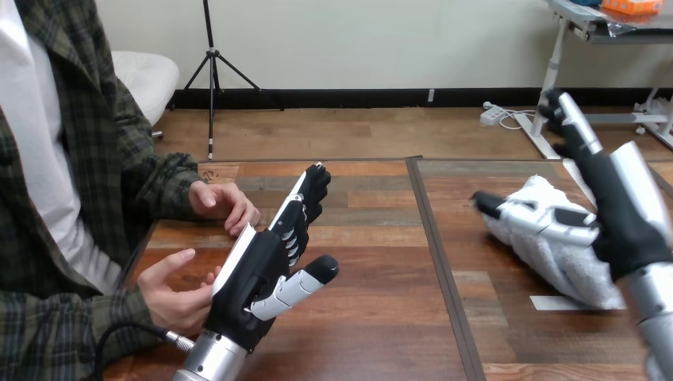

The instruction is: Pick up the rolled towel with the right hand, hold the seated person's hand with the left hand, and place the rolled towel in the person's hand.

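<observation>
The right hand (617, 216), at the frame's right, hangs open over the rolled towel (555, 266) lying ungrasped on the table (381, 317), while the left hand (258, 274), straight-fingered at lower left, stands beside the person's hand (171, 295) without clasping it, so all 3 steps seem left.

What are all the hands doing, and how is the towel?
towel: rolled, lying on the table.
person's lower hand: open, empty.
person's upper hand: empty, at the table's edge.
left hand: open, fingers straight, beside the person's lower hand.
right hand: open, over the towel, not gripping it.
</observation>
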